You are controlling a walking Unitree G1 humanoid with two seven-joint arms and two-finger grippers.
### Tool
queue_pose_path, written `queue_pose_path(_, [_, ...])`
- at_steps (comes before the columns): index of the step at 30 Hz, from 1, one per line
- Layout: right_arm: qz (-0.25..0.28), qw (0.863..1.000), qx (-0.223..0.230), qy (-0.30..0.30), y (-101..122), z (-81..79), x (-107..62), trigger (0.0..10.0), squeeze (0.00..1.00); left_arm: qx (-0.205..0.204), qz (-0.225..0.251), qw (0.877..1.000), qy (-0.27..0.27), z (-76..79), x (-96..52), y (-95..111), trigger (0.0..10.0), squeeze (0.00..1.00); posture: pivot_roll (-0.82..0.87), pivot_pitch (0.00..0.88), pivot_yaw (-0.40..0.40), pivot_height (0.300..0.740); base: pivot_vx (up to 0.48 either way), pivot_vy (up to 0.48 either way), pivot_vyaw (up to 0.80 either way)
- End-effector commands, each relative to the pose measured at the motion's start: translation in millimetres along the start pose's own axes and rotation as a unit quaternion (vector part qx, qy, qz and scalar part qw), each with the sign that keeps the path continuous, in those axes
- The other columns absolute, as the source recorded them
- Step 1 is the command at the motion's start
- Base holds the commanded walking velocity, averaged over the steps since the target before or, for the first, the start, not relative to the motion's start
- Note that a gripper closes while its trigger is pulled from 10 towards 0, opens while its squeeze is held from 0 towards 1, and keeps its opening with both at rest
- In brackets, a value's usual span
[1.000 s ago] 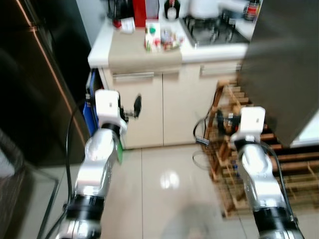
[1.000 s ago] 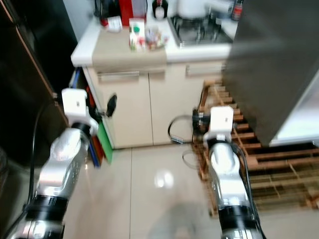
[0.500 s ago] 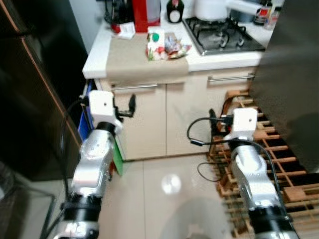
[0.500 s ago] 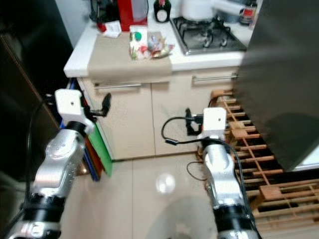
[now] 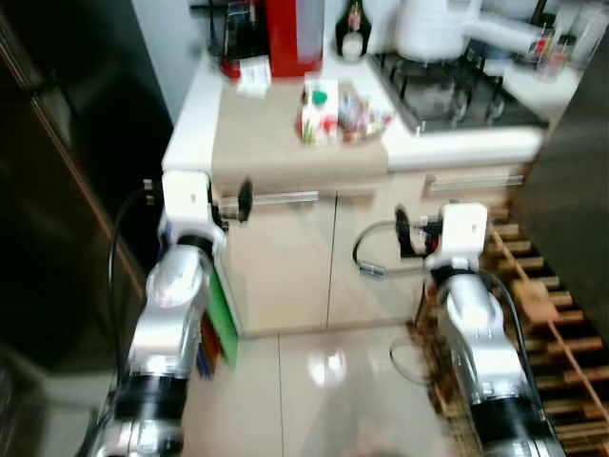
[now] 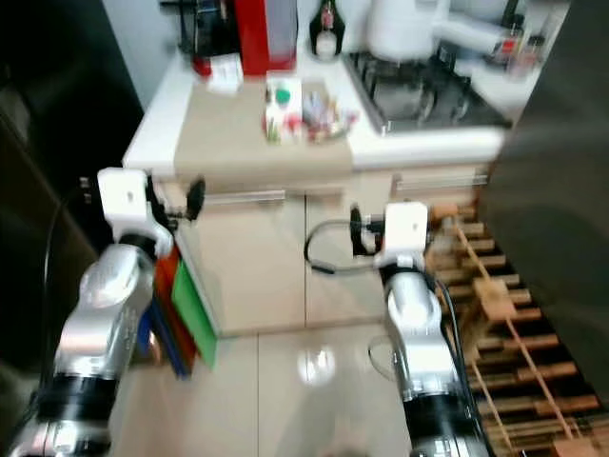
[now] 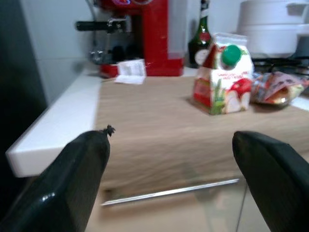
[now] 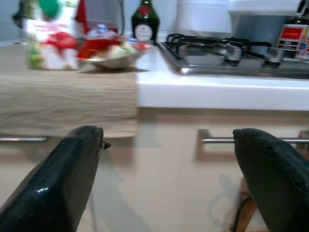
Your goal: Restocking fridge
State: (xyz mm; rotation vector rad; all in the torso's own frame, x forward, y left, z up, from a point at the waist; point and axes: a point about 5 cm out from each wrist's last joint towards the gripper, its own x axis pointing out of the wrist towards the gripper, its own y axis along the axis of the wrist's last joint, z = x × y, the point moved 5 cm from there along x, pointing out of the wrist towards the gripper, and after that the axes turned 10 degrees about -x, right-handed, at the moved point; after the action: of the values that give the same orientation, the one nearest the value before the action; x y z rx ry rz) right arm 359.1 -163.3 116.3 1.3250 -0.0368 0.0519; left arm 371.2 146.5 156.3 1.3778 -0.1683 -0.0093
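Both jaws spread, carton point(image 7: 222, 79) ahead, untouched

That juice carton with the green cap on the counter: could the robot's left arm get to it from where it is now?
Probably yes. The carton stands upright on the counter mat, with bare mat between it and the left gripper, whose jaws are open and facing it.
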Motion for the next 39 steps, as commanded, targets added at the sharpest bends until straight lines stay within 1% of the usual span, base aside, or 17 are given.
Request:
queue_pose_path(1, [0.002,1.000,-0.002,-0.007,1.4,6.4,0.9,10.0,0.00,0.000,0.006,1.000,-0.008,5.5,1.5,3.7,10.0,0.00,-0.09,0.000,0.060,0.740,0.458,0.000,0.00])
queue_pose_path(19, [0.002,1.000,-0.002,-0.007,1.4,6.4,0.9,10.0,0.00,0.000,0.006,1.000,-0.008,5.5,1.5,3.7,10.0,0.00,-0.09,0.000,0.060,0.740,0.458,0.000,0.00])
queue_pose_path(20, [0.000,1.000,-0.006,0.002,0.2,2.9,0.6,10.0,0.00,0.000,0.007,1.000,-0.008,5.7,1.6,3.8,10.0,0.00,0.00,0.000,0.000,0.740,0.000,0.000,0.00])
queue_pose_path(21, [0.003,1.000,-0.006,0.009,2.9,-0.3,-0.7,10.0,0.00,-0.004,0.006,1.000,0.000,6.4,-2.1,1.7,10.0,0.00,-0.08,0.000,0.009,0.740,0.000,0.000,0.00])
queue_pose_path(24, [0.010,1.000,-0.005,0.014,8.3,-1.0,-2.1,10.0,0.00,-0.010,0.009,1.000,0.003,12.2,-7.8,-0.1,10.0,0.00,-0.08,0.000,0.013,0.740,0.000,0.000,0.00])
queue_pose_path(29, [0.013,1.000,-0.006,0.008,9.3,0.3,-1.1,10.0,0.00,-0.005,0.017,1.000,-0.008,15.2,-6.3,3.5,10.0,0.00,-0.08,0.000,0.022,0.740,0.000,0.000,0.00])
queue_pose_path(33, [0.042,0.999,-0.015,-0.018,21.2,6.3,-3.6,10.0,0.00,-0.003,0.024,1.000,-0.020,18.6,-3.3,8.1,10.0,0.00,-0.08,0.000,0.043,0.740,0.000,0.000,0.00])
queue_pose_path(39, [0.079,0.995,-0.028,-0.047,40.0,16.3,-6.1,10.0,0.00,0.000,0.026,0.999,-0.026,20.8,-3.7,9.6,10.0,0.00,-0.08,0.000,0.049,0.740,0.000,0.000,0.00])
